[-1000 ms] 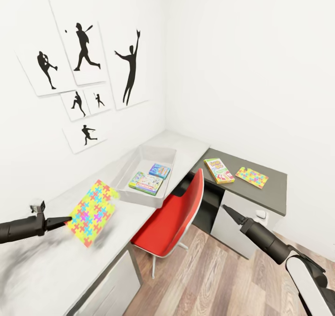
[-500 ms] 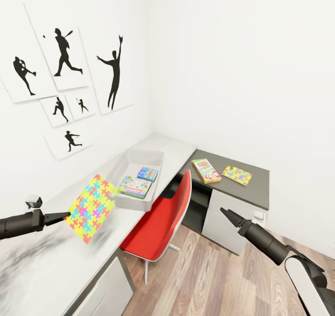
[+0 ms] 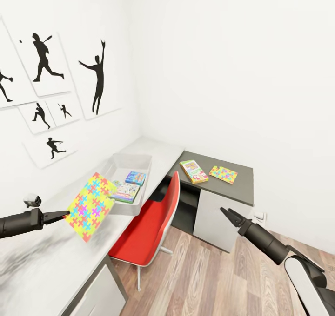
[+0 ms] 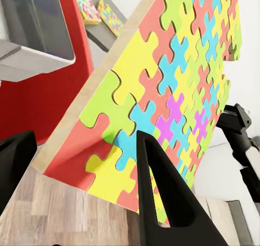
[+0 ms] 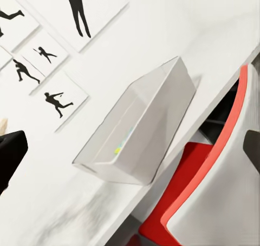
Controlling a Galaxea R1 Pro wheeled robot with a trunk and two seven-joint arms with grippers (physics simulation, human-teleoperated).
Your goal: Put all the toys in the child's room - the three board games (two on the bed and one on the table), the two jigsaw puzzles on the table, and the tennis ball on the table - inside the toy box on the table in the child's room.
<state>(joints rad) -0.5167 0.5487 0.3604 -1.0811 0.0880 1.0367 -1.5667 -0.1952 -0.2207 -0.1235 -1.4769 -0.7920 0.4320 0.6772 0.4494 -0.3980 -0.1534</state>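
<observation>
The view has swung right; the left gripper point(image 3: 63, 214) still pinches the jigsaw puzzle point(image 3: 90, 206) beside the toy box point(image 3: 122, 161), while the right gripper point(image 3: 228, 213) hangs open, empty.

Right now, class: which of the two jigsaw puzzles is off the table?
The jigsaw puzzle gripped at its edge by the left pincer; the other puzzle lies flat on the dark desk section.
</observation>
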